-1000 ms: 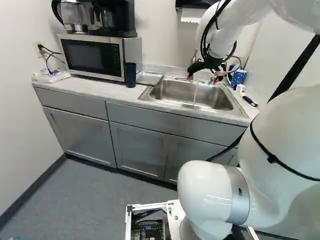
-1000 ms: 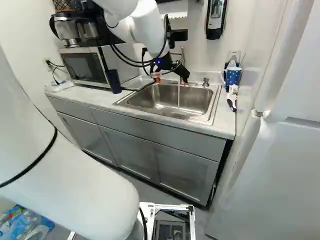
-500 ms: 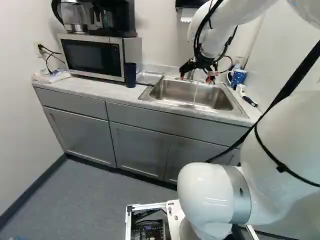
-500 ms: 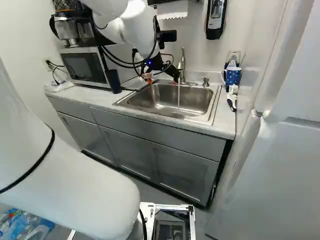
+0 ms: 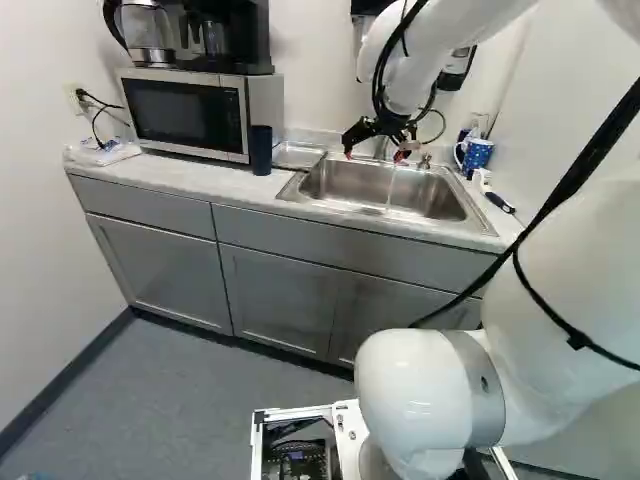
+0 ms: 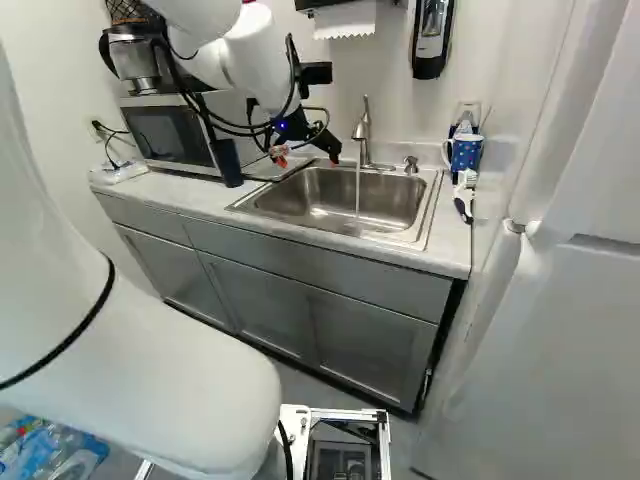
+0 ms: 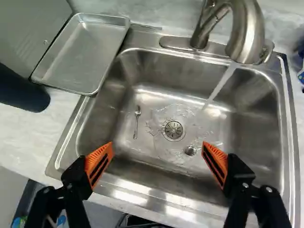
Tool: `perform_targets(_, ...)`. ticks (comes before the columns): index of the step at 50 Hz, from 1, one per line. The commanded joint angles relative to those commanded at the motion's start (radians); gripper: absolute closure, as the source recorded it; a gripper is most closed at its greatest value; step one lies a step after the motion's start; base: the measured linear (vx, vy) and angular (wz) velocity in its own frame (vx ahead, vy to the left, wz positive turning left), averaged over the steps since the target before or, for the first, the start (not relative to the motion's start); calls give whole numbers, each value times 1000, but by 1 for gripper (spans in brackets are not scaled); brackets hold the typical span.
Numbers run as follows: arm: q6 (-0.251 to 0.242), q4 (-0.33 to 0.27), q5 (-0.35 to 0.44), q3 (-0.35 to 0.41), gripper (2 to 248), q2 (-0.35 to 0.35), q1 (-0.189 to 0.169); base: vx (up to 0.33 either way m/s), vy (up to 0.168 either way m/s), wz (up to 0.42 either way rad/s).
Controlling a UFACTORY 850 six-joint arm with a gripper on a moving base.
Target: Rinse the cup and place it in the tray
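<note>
The gripper [image 5: 375,156] hangs over the sink [image 7: 247,152], fingers spread wide. Ahead of it, the faucet [image 7: 248,31] pours water. Past one finger lies the tray [image 7: 80,54], a dark cup [image 7: 23,95] beside it; a dotted mug [image 6: 465,152] stands beyond the other.

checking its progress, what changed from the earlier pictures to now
The arm has carried the open, empty gripper left above the sink, toward the tray. Nothing was gripped or let go. The base, the tray and the running water stayed as they were.
</note>
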Motion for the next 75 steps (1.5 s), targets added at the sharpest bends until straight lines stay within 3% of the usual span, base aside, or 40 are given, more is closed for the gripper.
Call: perform_targets(75, 0, 0, 0, -22, 3, -24, 279, 0, 0, 0)
